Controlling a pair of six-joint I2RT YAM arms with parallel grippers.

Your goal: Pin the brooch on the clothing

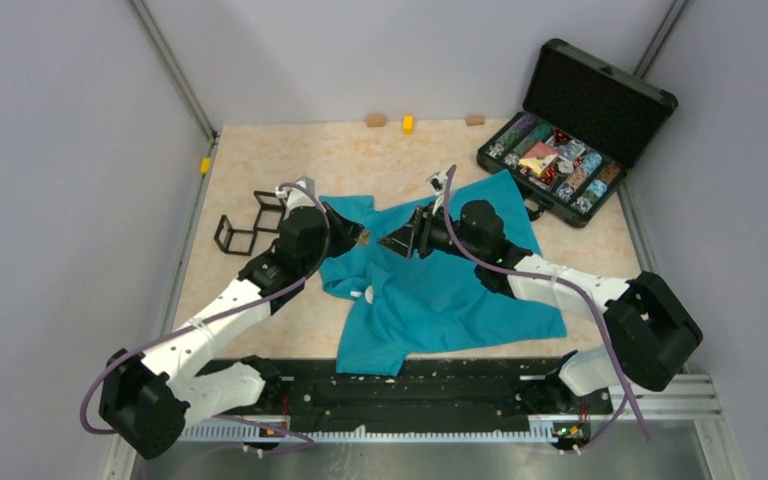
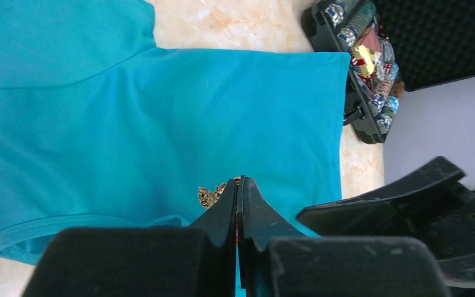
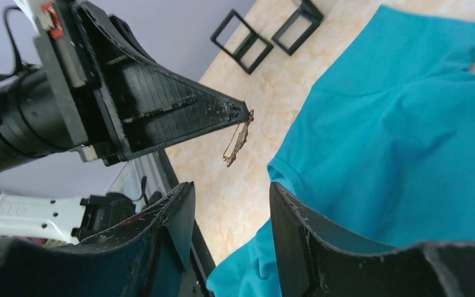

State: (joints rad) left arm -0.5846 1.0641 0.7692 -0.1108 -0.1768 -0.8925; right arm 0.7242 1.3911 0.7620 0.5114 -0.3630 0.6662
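We saw one black case [image 1: 600, 90] standing open at the far right corner of the table [image 1: 260, 160], its small compartments filled with multicoloured trinkets [image 1: 570, 165]. One teal T-shirt [image 1: 440, 300] lay spread in the middle. Two yellow blocks [image 1: 407, 123] and two tan blocks [image 1: 375, 120] sat along the table's edges, and we counted two black square frames [image 1: 232, 236] on the left. Both arms reached forward and inward, wrists nearly meeting above the shirt's upper part. The left gripper [image 2: 238, 184] had its fingers pressed together on the brooch [image 3: 237, 140], which hung from their tips in the air, clear of the fabric. The right gripper [image 3: 229, 207] faced it with fingers spread apart, holding nothing
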